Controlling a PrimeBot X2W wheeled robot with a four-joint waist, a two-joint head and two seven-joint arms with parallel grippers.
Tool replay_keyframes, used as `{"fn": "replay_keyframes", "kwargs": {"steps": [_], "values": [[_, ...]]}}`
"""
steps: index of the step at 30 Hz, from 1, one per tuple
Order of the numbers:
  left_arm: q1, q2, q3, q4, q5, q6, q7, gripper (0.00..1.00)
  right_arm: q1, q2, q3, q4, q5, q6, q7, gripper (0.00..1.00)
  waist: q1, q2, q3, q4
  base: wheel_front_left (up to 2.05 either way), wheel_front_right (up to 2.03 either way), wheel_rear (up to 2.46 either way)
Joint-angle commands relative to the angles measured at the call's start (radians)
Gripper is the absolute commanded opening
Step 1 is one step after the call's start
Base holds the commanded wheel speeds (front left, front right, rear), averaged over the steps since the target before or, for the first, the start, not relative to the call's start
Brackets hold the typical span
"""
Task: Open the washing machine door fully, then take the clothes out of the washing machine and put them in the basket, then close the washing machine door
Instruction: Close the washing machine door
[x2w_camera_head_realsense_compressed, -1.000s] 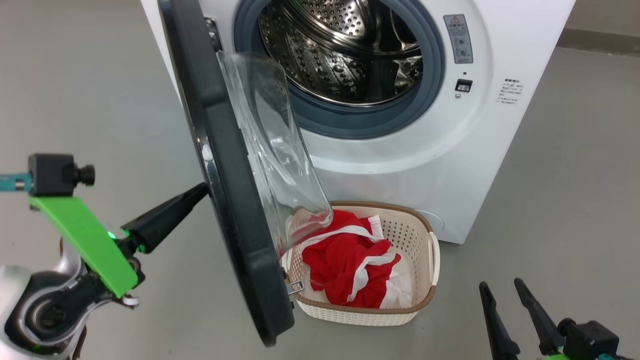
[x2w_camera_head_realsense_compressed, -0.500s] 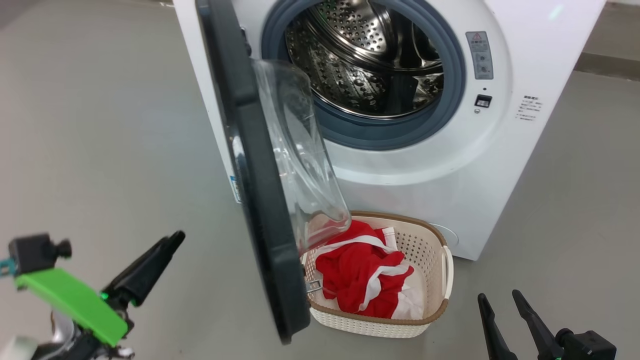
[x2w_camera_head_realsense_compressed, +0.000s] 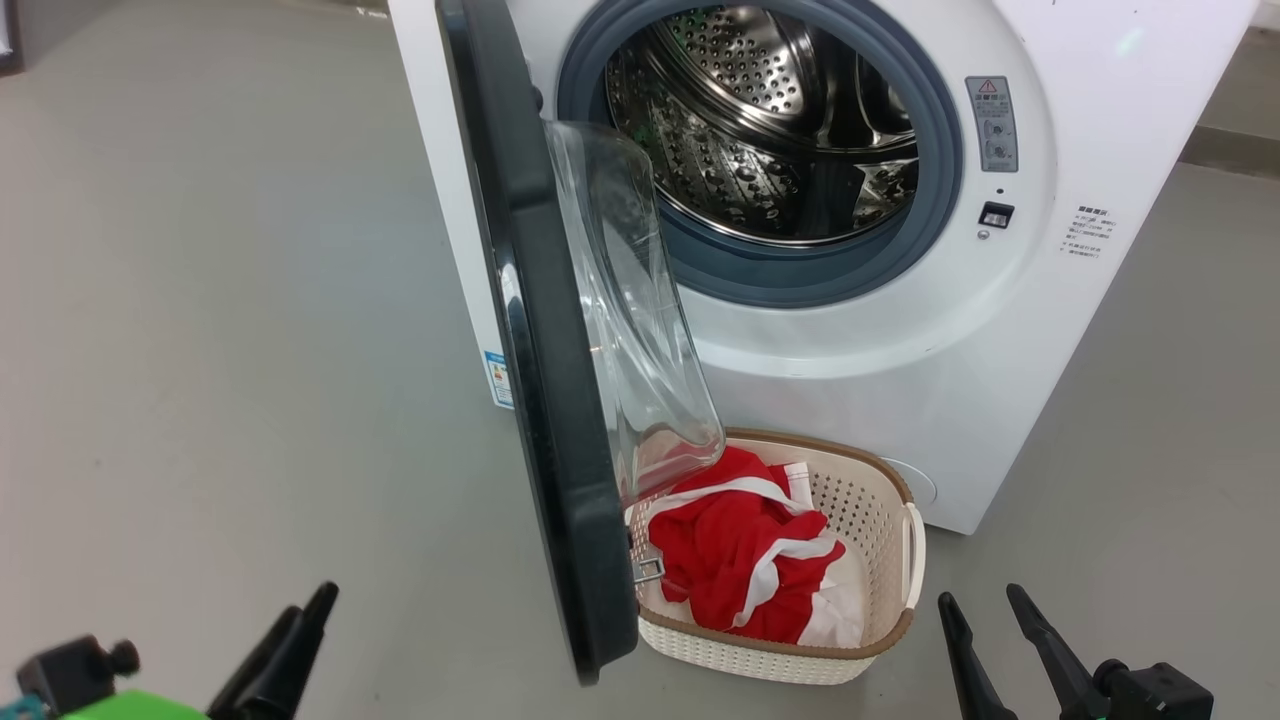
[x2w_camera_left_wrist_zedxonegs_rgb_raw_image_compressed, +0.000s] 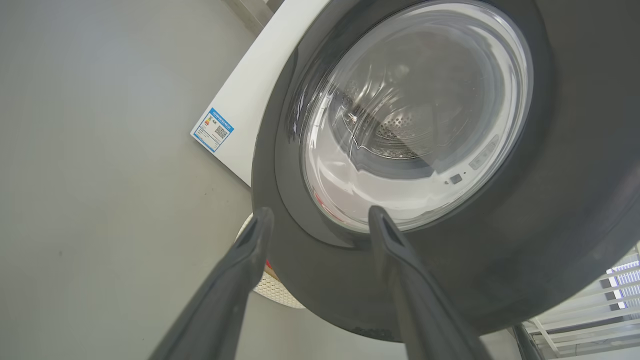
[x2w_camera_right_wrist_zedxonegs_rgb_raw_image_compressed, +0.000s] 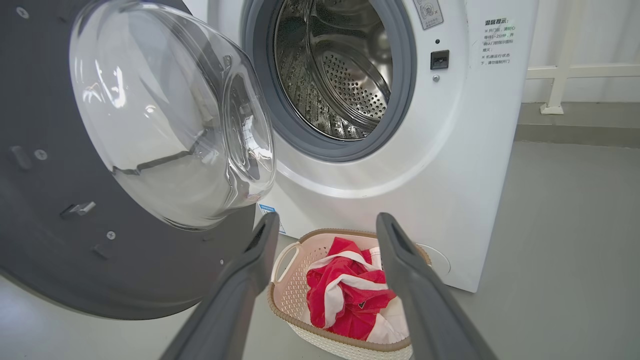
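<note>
Left pincer (x2w_camera_left_wrist_zedxonegs_rgb_raw_image_compressed: 320, 211) spread | right pincer (x2w_camera_right_wrist_zedxonegs_rgb_raw_image_compressed: 327, 217) spread | clothes (x2w_camera_head_realsense_compressed: 735, 560) in basket (x2w_camera_head_realsense_compressed: 880, 520) | washing machine door (x2w_camera_head_realsense_compressed: 545, 420) open

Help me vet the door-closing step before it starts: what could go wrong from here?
1. The washing machine door hangs with its lower edge close to the basket; swinging shut, it might catch the rim or the heaped clothes.
2. The left tool is open and apart from the door; a one-sided push on that glossy rim could slip off.

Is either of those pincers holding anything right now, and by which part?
Nothing is held: the left pincer and right pincer both stand open and empty.
</note>
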Motion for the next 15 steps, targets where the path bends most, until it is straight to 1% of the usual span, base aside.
{"fn": "replay_keyframes", "kwargs": {"steps": [1, 9, 13, 15], "values": [[-0.021, 0.016, 0.026, 0.0, 0.011, -0.007, -0.035, 1.0, -0.039, -0.014, 0.026, -0.021, -0.002, 0.007, -0.007, 1.0, 0.0, -0.0001, 0.002, 0.001, 0.0, 0.0, 0.0], [0.015, -0.03, -0.013, 0.057, 0.017, -0.007, -0.165, 1.0, -0.058, -0.014, 0.031, -0.015, -0.004, 0.007, -0.007, 1.0, 0.0, -0.0001, 0.01, -0.006, 0.0, 0.0, 0.0], [0.03, -0.059, -0.021, 0.09, 0.038, -0.007, -0.198, 1.0, -0.059, -0.014, 0.029, -0.014, 0.001, 0.007, -0.007, 1.0, 0.0, -0.0001, 0.015, -0.006, 0.0, 0.0, 0.0], [0.033, -0.067, -0.026, 0.109, 0.069, -0.007, -0.206, 1.0, -0.06, -0.014, 0.029, -0.014, 0.003, 0.007, -0.007, 1.0, 0.0, -0.0001, 0.017, -0.005, 0.0, 0.0, 0.0]]}}
